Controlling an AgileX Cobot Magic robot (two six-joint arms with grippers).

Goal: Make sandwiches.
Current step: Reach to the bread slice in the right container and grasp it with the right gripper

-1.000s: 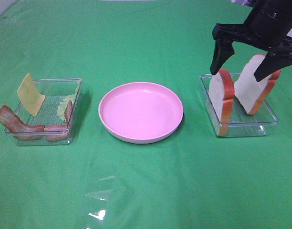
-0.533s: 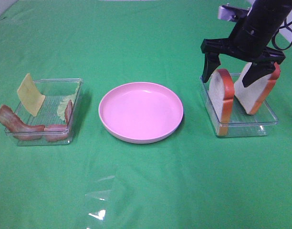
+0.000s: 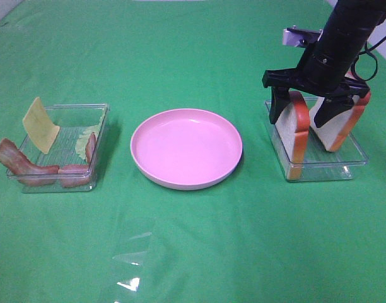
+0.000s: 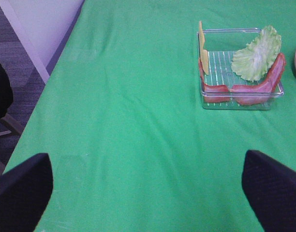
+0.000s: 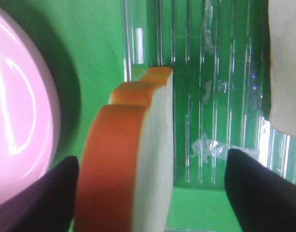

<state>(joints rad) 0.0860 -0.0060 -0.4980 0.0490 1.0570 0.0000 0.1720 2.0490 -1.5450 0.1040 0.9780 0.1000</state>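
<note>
**Under the black right claw (image 3: 298,118): tip-over risk**

Between its spread fingers stands a white toy bread slice with orange-red crust (image 3: 292,139), up on edge in a clear plastic tray (image 3: 322,170). One finger sits way nearer, so a lopsided squeeze could just knock it over.

Pink plate (image 3: 187,149) sits between left tray (image 3: 73,106) and right tray (image 3: 322,172).

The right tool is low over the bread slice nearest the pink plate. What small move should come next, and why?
Probably close the right tool on the upright bread slice. Its jaws stand one on each side of the slice, with a gap showing on the crust side, so nothing is gripped yet. The slice stands in the clear tray, and it needs a firm grip before any lift.
</note>
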